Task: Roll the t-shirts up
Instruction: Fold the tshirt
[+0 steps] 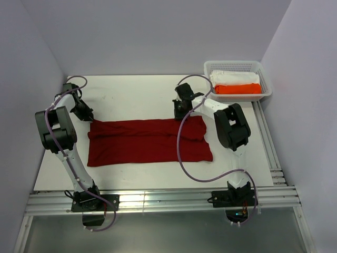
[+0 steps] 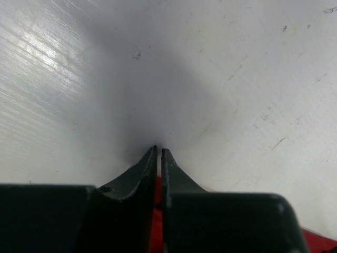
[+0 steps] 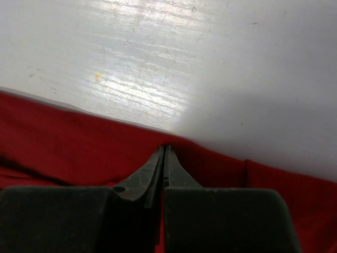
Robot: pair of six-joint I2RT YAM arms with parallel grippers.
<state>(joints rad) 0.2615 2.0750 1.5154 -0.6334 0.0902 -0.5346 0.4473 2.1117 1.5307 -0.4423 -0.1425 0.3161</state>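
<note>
The left end effector has its fingers nearly together, pinching red cloth at the t-shirt's far left corner. The t-shirt lies flat on the worktop, spanning from this end effector to the other. The right end effector is pressed together on the t-shirt's far edge. A basket stands beyond it, to its right.
</note>
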